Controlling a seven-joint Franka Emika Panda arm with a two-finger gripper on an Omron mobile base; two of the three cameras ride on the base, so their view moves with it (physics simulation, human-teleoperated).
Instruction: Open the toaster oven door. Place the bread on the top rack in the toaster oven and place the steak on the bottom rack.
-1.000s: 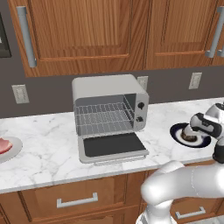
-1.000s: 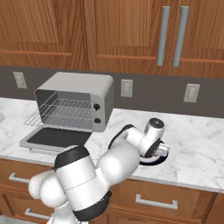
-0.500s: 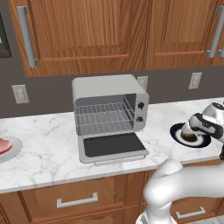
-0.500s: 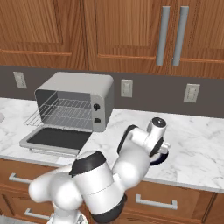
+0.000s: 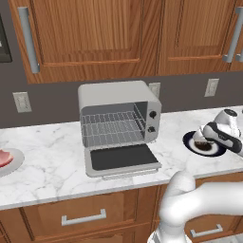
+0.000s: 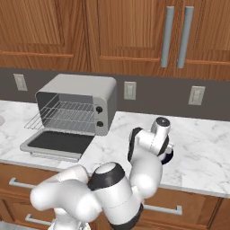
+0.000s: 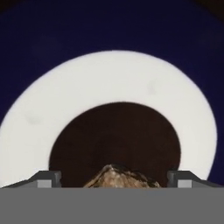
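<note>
Even, soft light is falling across my kitchen, casting faint shadows. No glare is showing. My hand camera is giving a coarse, blurry close-up with dark corners.

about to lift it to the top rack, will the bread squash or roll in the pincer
The bread looks crusty and lumpy, so probably fairly firm and light. Its rounded shape might let it twist between the fingertips. On the flat plate it seems unlikely to roll by itself.
</note>
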